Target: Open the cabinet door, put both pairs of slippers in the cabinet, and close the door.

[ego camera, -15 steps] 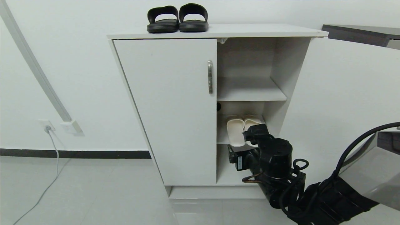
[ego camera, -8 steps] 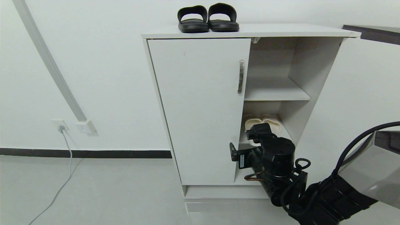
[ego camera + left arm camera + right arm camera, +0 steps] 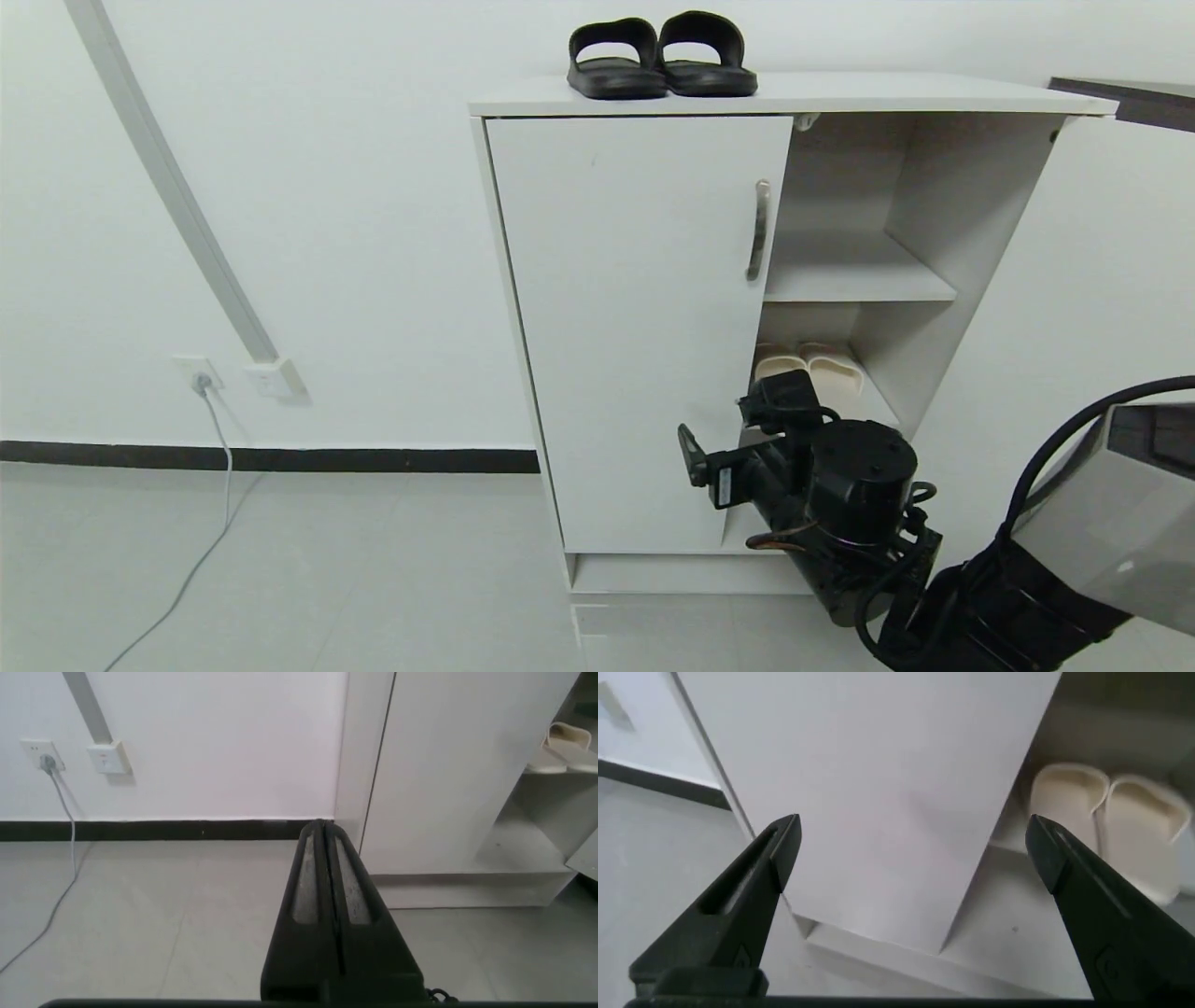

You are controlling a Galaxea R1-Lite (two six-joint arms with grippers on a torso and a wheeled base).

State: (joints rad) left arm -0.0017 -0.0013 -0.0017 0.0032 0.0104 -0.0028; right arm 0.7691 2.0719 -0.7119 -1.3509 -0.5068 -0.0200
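The white cabinet (image 3: 887,93) has its left door (image 3: 635,327) closed and its right door (image 3: 1102,280) swung wide open. A black pair of slippers (image 3: 663,56) sits on the cabinet top. A white pair of slippers (image 3: 812,369) lies on the middle shelf (image 3: 1111,812), also seen at the edge of the left wrist view (image 3: 568,737). My right gripper (image 3: 724,425) hangs open and empty, low in front of the closed door's inner edge (image 3: 878,784). My left gripper (image 3: 324,831) is shut and empty, out over the floor to the cabinet's left.
A steel handle (image 3: 758,229) is on the closed door. A wall socket with a grey cable (image 3: 201,383) and a slanted conduit (image 3: 168,177) are left of the cabinet. A dark tabletop (image 3: 1148,93) shows far right. Bare tiled floor (image 3: 280,579) lies in front.
The whole head picture has shifted right, so the camera moved. My right gripper, earlier before the white slippers in the opening, now stands before the closed door's edge.
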